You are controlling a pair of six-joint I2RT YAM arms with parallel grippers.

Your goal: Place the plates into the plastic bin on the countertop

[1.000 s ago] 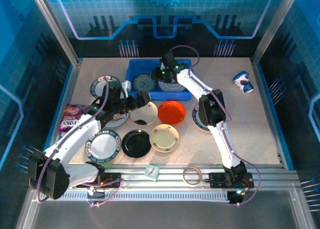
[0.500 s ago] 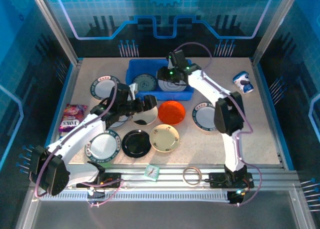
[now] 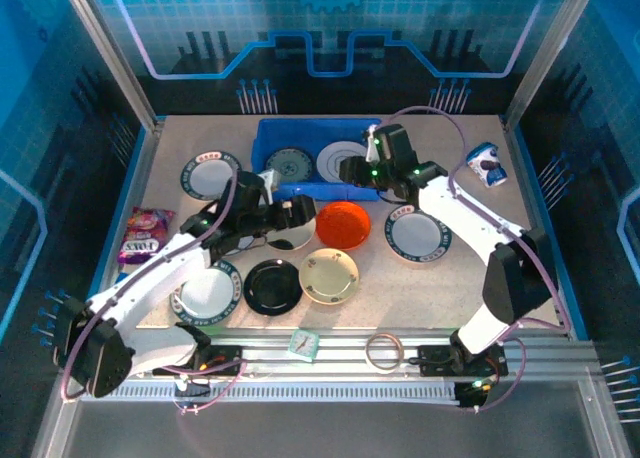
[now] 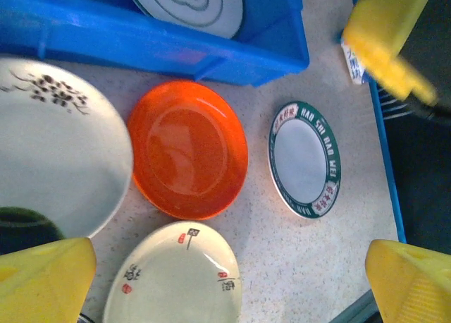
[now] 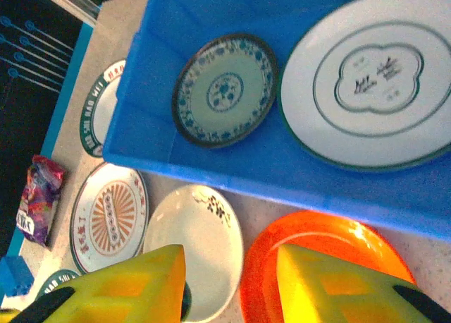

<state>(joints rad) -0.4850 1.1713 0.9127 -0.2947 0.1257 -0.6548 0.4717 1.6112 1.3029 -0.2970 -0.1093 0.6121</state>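
Looking down on a beige speckled tabletop (image 3: 500, 278) fenced by blue rails, inside a booth of blue-lit panels. Finding the bright-blue plastic bin (image 5: 317, 178) sitting at the far middle and already holding two plates side by side: a small blue-patterned plate (image 5: 225, 90) on its left and a large white plate (image 5: 366, 76) with a thin dark rim on its right. Counting eight more lying out on the tabletop: a green-rimmed plate (image 3: 208, 176) left of the bin, a sunburst plate (image 5: 109, 217), a white sprig plate (image 5: 204, 238), the orange-red plate (image 4: 187, 150), a lettered green-rimmed plate (image 4: 304, 159), a cream plate (image 4: 176, 281), a black plate (image 3: 272, 286) and a front-left plate (image 3: 208, 291) with another green rim. Judging the job as roughly a fifth done, with most of the carrying ahead. Hovering the right pincer (image 5: 231, 259) over the bin's near-right edge, high above the far side of the orange-red plate, fingers partly apart and gripping nothing. Holding the left pincer (image 4: 229, 249) spread wide and empty over the cluster of white sprig plate, orange-red plate and cream plate, touching none as far as can be told. Reckoning the orange-red plate or the white sprig plate as the likeliest next pick, both lying just beside the bin's near wall.
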